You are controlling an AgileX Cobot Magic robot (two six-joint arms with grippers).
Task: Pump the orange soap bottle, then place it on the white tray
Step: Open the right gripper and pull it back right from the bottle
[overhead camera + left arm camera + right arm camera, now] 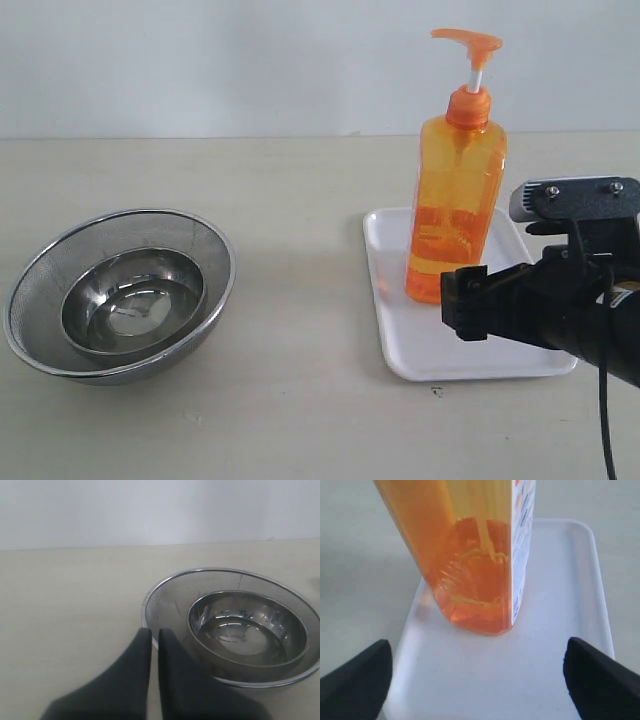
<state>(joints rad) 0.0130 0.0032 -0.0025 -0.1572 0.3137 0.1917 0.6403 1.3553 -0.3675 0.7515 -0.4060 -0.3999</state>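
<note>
A pale beige counter (290, 400) runs back to a plain white wall (200, 60) under soft, even light.

A steel bowl (133, 302) sits nested inside a wire-mesh colander (203, 243) on the beige table (300, 340).

Exterior: over the desk's (300, 420) near edge, facing the wall (200, 60).
Left wrist: low, near the bowls (280, 625).
Right wrist: close over the white tray (560, 645).
Shared: exterior sees both.

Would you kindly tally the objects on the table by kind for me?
orange soap bottle: 1
white tray: 1
steel bowls: 2 (the mesh steel bowl with the solid steel bowl nested inside it)
Total: 4
</note>
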